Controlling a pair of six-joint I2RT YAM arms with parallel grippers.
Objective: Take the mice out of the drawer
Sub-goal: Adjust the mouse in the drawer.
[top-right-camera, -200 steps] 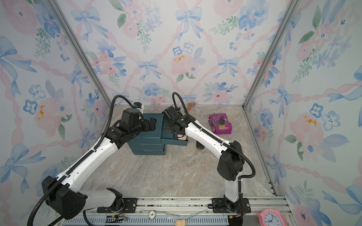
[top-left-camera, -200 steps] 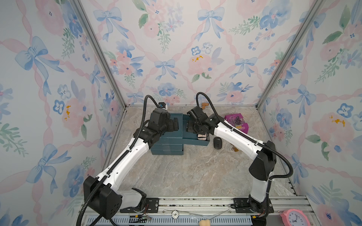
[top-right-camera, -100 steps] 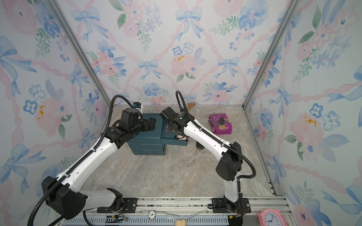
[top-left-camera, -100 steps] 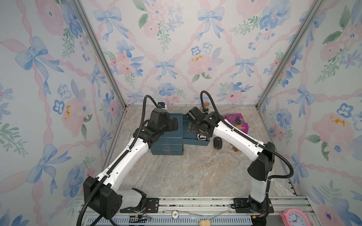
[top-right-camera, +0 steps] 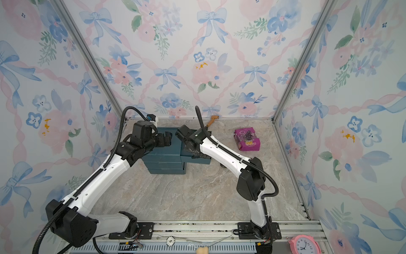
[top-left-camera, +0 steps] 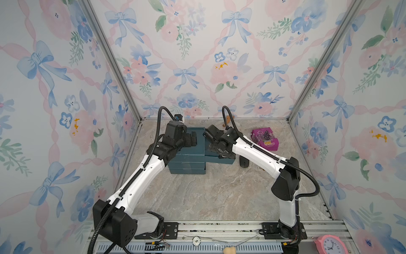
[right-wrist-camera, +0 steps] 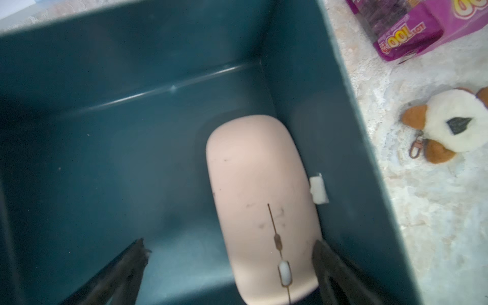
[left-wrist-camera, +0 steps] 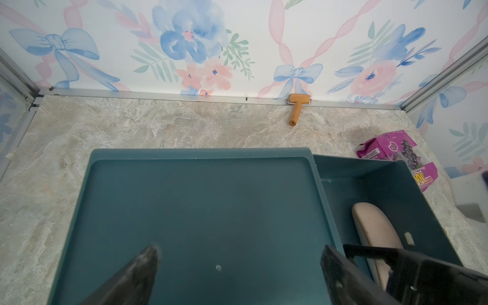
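Since a second ago the right arm has edged left, its wrist leaning further over the drawer; the left arm has also shifted slightly left.

Right gripper [right-wrist-camera: 228,243]: fingers spread wide, released, gripping nothing. They straddle the wheel end of the pink mouse [right-wrist-camera: 261,206]. One fingertip is just beside the mouse's edge, the other well apart over bare drawer floor.

Pink mouse: pale, smooth oval, lying flat. It has a thin dark seam, a small white scroll wheel and a few dark scuffs. It sits inside the drawer [right-wrist-camera: 343,158], just beside the right wall.

The drawer is pulled out to the right of the dark teal drawer unit [top-left-camera: 186,162].

Black mouse [top-left-camera: 243,162]: matte, on the table, just right of the drawer, partly under the right arm.

Left gripper [left-wrist-camera: 237,264]: fingers apart, empty, above the unit's top.

Further out: plush keychain [right-wrist-camera: 454,126] on the table right of the drawer, purple snack pack [top-left-camera: 264,138] at far right, and a wooden roller [left-wrist-camera: 297,108] at the back wall.
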